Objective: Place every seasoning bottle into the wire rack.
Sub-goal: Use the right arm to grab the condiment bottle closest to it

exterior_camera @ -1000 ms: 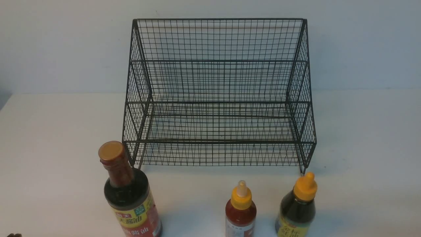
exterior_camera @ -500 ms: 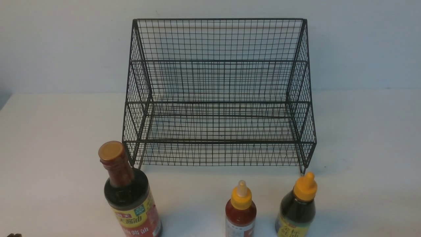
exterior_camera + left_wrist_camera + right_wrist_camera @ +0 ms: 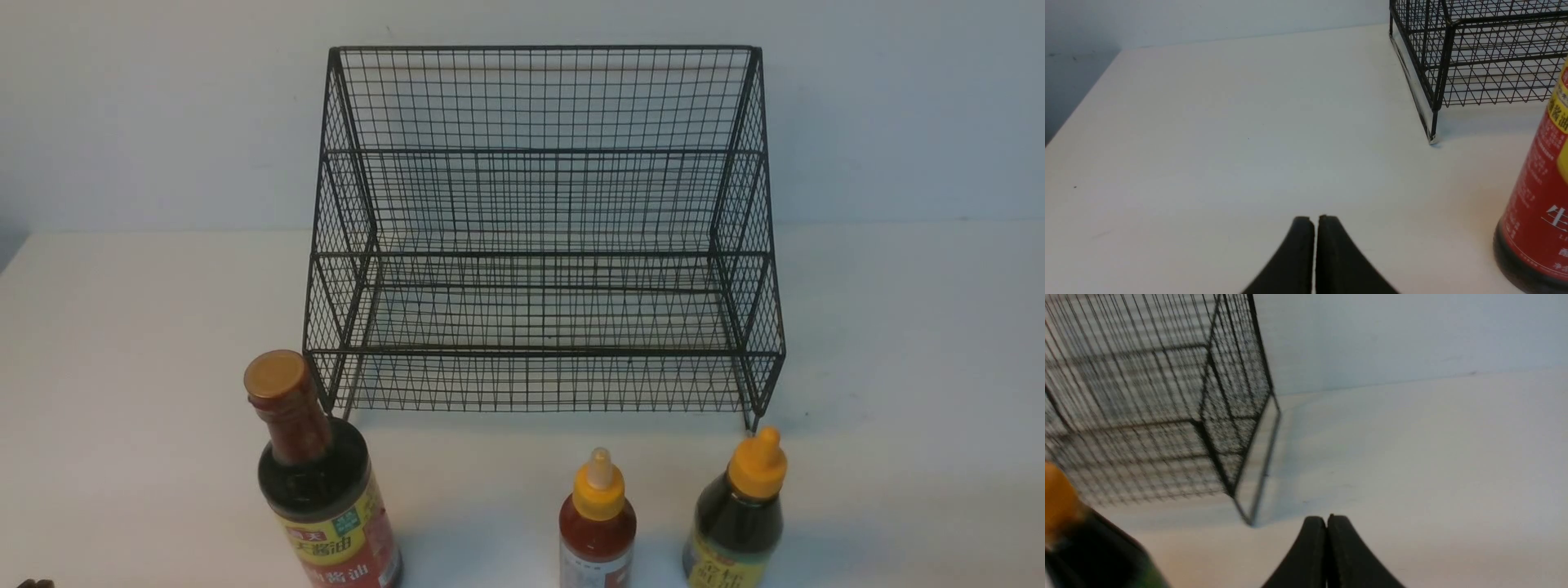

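The black wire rack stands empty at the back of the white table, against the wall. Three seasoning bottles stand upright in a row in front of it: the big dark soy-sauce bottle with a gold cap at the left, the small red-sauce bottle in the middle, the small dark-sauce bottle at the right. My left gripper is shut and empty, low over the table left of the soy-sauce bottle. My right gripper is shut and empty, right of the dark-sauce bottle and the rack's corner.
The white table runs out bare to both sides of the rack. Its left edge shows in the left wrist view. A pale wall rises right behind the rack.
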